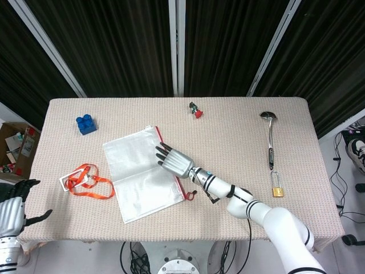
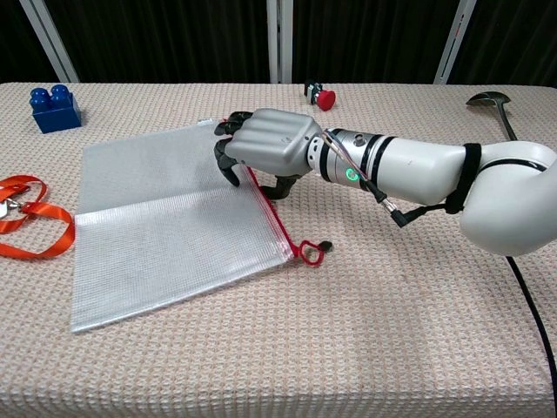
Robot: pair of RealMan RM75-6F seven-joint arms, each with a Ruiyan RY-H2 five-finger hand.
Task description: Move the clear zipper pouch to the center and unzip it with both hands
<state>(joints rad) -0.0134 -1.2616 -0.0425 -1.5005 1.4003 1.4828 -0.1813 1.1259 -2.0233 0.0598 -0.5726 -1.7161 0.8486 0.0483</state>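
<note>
The clear zipper pouch [image 1: 137,177] [image 2: 165,226] lies flat, left of the table's middle, with its red zipper along the right edge. A red pull loop [image 1: 187,195] [image 2: 312,251] sits at the zipper's near end. My right hand [image 1: 175,161] [image 2: 270,148] is over the zipper's upper half. Its fingertips are curled down and touch the plastic, and its thumb is just right of the zipper. It holds nothing that I can see. My left hand [image 1: 12,212] hangs off the table's near left corner with fingers apart and empty.
A blue brick [image 1: 86,124] [image 2: 54,107] is at the far left, and an orange lanyard [image 1: 85,181] [image 2: 26,218] lies left of the pouch. A small red object [image 1: 196,110] sits at the far middle. A ladle [image 1: 269,140] and a padlock [image 1: 277,189] lie on the right.
</note>
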